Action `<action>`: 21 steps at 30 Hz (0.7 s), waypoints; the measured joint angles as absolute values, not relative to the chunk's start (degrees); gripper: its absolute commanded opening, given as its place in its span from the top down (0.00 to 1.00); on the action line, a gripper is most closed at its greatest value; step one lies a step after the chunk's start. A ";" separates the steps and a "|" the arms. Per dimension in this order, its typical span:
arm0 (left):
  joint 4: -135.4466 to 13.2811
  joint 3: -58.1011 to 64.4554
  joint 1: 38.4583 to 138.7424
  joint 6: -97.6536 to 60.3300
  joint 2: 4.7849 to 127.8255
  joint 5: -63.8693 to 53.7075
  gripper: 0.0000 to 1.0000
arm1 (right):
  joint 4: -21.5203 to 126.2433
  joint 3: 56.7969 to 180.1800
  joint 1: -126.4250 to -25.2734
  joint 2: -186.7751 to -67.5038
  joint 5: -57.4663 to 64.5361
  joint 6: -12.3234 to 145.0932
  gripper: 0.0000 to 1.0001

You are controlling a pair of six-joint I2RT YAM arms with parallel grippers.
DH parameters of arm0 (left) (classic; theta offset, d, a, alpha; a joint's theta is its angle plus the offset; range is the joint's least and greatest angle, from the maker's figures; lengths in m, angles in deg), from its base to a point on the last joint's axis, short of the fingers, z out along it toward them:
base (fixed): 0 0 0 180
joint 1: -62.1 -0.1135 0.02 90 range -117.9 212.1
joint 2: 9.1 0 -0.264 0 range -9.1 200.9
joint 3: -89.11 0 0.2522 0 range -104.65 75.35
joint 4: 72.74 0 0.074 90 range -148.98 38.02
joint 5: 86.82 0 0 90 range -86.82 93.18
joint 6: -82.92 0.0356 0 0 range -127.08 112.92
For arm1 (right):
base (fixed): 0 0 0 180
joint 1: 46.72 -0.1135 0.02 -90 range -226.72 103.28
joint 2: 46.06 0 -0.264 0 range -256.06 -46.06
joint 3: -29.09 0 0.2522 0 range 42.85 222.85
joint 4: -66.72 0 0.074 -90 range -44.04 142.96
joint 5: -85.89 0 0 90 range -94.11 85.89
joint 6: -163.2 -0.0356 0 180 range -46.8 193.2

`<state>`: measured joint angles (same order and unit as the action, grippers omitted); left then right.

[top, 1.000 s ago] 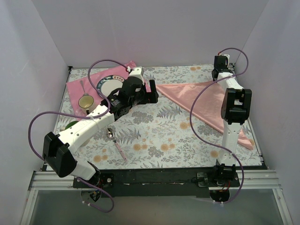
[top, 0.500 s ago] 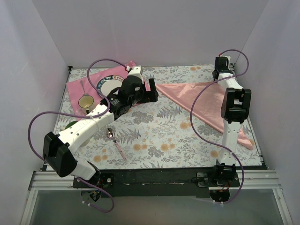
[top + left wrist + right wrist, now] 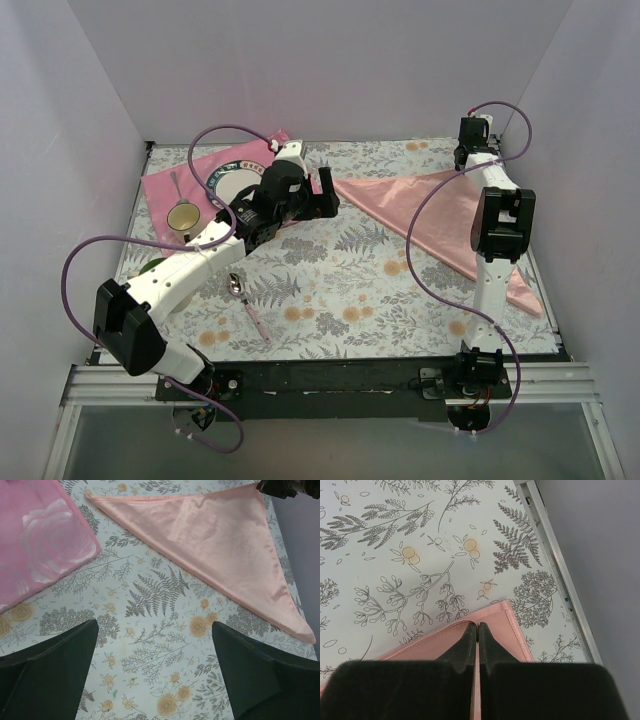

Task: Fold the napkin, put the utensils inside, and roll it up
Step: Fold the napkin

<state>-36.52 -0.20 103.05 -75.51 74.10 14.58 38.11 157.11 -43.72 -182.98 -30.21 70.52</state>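
**Napkin triangle at far right**

Left fingers spread above the table beside the pink mat, their arm covering part of the plate. Right fingers pressed together on the napkin's corner; whether cloth is caught is unclear.

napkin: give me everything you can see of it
The napkin is a thin, slightly shiny salmon-pink cloth with a stitched hem, folded into a flat triangle on the floral tablecloth, far right. Its left tip stops just short of the hot-pink mat. The right gripper, shut, sits on its far corner.
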 measured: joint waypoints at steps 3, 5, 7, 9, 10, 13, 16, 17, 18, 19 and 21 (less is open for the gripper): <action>-36.46 -0.49 103.03 -75.51 74.21 14.49 0.02 | 38.08 157.22 -43.72 -183.05 -29.84 70.35 0.99; -36.54 -0.57 103.03 -75.51 74.27 14.47 0.02 | 38.08 157.29 -43.74 -183.05 -29.78 70.35 0.99; -36.50 -0.57 103.03 -75.53 74.36 14.38 0.02 | 38.08 157.37 -43.72 -183.05 -29.67 70.33 0.99; -36.50 -0.60 102.92 -75.53 74.53 14.27 0.02 | 38.08 157.40 -43.72 -183.05 -29.62 70.28 0.99; -36.50 -0.60 102.90 -75.55 74.73 14.25 0.02 | 38.11 157.40 -43.72 -183.05 -29.60 70.22 0.99; -36.41 -0.60 102.81 -75.70 75.12 14.01 0.02 | 38.06 157.40 -43.72 -183.07 -29.56 70.13 0.99; -36.30 -0.62 102.79 -75.90 75.15 13.77 0.02 | 38.11 157.31 -43.72 -183.05 -29.58 69.95 0.99; -36.26 -0.68 102.79 -75.92 75.17 13.64 0.02 | 38.17 157.11 -43.72 -183.05 -29.60 69.93 0.99; -36.30 -0.70 102.79 -75.92 75.19 13.60 0.02 | 38.26 156.83 -43.72 -183.05 -29.62 69.91 0.99; -36.26 -0.79 102.79 -75.94 75.19 13.53 0.02 | 38.30 156.48 -43.72 -183.05 -29.62 69.89 0.99; -36.30 -0.79 102.77 -75.96 75.19 13.33 0.02 | 38.04 156.06 -43.72 -183.05 -29.60 69.78 0.99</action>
